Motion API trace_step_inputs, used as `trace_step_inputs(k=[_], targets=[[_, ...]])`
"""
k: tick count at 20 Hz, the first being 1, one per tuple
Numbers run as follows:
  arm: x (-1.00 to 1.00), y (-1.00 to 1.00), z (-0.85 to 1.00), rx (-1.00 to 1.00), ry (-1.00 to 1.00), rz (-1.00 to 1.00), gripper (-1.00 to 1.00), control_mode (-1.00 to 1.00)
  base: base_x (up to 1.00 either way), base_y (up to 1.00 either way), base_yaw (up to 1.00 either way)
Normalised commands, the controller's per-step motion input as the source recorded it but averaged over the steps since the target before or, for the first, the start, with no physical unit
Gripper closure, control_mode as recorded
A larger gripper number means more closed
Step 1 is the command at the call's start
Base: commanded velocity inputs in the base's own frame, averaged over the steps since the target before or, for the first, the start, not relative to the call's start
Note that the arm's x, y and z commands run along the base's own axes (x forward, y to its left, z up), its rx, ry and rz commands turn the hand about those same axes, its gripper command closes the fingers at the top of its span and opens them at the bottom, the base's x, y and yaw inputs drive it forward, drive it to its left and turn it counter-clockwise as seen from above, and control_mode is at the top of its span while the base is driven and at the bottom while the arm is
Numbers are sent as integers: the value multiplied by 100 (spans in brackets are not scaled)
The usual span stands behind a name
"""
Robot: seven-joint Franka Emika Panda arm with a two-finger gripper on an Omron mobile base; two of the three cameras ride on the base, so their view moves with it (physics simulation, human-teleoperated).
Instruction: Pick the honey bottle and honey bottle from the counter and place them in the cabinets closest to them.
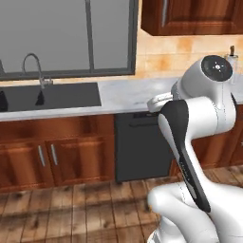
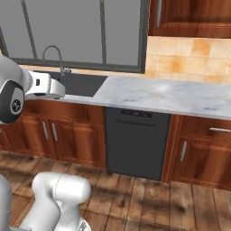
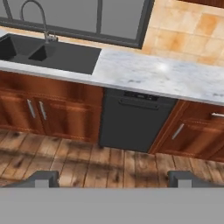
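The pincer (image 3: 113, 178) stands wide open and holds nothing; in the hand view its two dark tips sit far apart with only wooden floor (image 3: 109, 166) between them. The hand looks down and forward at the marble counter (image 3: 175, 78), the dark dishwasher (image 3: 133, 124) below it, and the black sink (image 3: 52, 54) with its faucet (image 3: 37, 17) further along.

Neither honey bottle can be identified with confidence. In the left base view a small dark-topped object (image 1: 232, 51) stands at the far right on the counter, partly behind the arm's shoulder joint (image 1: 216, 69); it is too small and too hidden to name. The stretch of counter in front of the hand carries no bottle. A wall cabinet (image 1: 190, 19) hangs above that right end, door shut as far as can be told.

Risks, as judged from here:
- The robot stands well back from the counter. A reach begun from this spot would likely fall short or overextend the arm.
- With no bottle in the hand view, a descent here would close on nothing. The base must first bring a bottle into sight.
- The two bottles are alike, so pairing one with the wrong cabinet is possible.
- A shut cabinet door would block placement and could knock a held bottle loose.
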Motion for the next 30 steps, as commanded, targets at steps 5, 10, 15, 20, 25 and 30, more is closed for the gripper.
trace_step_inputs(k=[5,10,15,20,25,30], targets=[[0,0,0,0,0,0,-100,100,-7,100,0],[0,0,0,0,0,0,-100,100,-16,100,0],[0,0,0,0,0,0,-100,100,-24,100,0],[0,0,0,0,0,0,-100,100,-23,100,3],[0,0,0,0,0,0,-100,100,-19,100,0],[0,0,0,0,0,0,-100,100,-22,100,0]])
